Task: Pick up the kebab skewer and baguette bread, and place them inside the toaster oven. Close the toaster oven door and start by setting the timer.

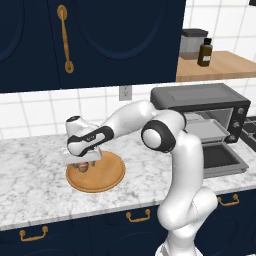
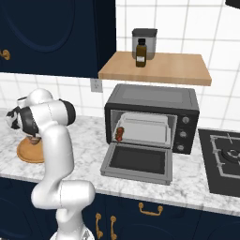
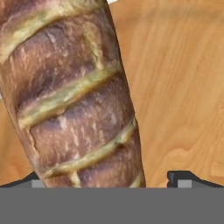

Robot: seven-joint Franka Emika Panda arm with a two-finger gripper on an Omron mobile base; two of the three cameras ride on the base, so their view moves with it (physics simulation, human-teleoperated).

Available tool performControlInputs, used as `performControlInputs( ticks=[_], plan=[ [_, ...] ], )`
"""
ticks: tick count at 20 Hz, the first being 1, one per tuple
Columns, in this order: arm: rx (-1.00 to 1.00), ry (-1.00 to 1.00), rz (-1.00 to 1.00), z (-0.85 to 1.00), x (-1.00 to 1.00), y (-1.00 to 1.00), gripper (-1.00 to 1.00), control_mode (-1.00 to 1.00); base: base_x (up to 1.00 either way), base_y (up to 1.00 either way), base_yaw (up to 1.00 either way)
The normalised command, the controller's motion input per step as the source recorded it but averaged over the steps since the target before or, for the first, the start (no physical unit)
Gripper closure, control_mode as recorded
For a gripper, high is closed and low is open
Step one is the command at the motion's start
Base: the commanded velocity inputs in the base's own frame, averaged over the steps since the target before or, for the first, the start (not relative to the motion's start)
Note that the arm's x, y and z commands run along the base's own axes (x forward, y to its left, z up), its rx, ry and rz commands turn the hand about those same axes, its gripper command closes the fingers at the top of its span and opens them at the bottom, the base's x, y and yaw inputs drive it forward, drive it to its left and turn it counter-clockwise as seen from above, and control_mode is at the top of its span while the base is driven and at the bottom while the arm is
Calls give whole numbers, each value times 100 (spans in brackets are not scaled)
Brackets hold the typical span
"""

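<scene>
Right now the jaws (image 1: 85, 164) are standing spread wide, released, hanging low over the round wooden board (image 1: 96, 175) that is lying on the marble surface (image 1: 35, 172) left of the toaster oven (image 1: 200, 102). The baguette bread (image 3: 74, 96) is resting on that board, and in the hand view it is filling the space between the two dark fingertips (image 3: 186, 178), one tip showing on each side of the loaf with nothing yet squeezing it; whether either tip is touching the crust cannot be told. From the left base view only a small brown bit of the loaf is peeking out under the hand. The toaster oven door (image 2: 137, 161) is lying dropped open, flat toward the front edge of the surface. Inside the oven, the kebab skewer (image 2: 120, 133) is sitting at the left end of the light grey tray (image 2: 145, 127). On the wooden shelf (image 2: 159, 68) above the oven, a brown bottle (image 2: 140, 53) is standing just before a grey canister (image 2: 144, 38).
</scene>
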Motion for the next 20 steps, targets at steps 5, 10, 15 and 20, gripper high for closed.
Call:
performControlInputs(
  ticks=[5,10,15,20],
  plan=[
    [3,0,0,-28,-2,-3,-100,-100,0,0,0],
    [6,0,0,-34,-1,0,100,-100,0,0,0],
    [4,-3,0,-6,-77,-24,100,-100,0,0,0],
    [10,-22,7,63,-80,-70,100,-100,0,0,0]
  ],
)
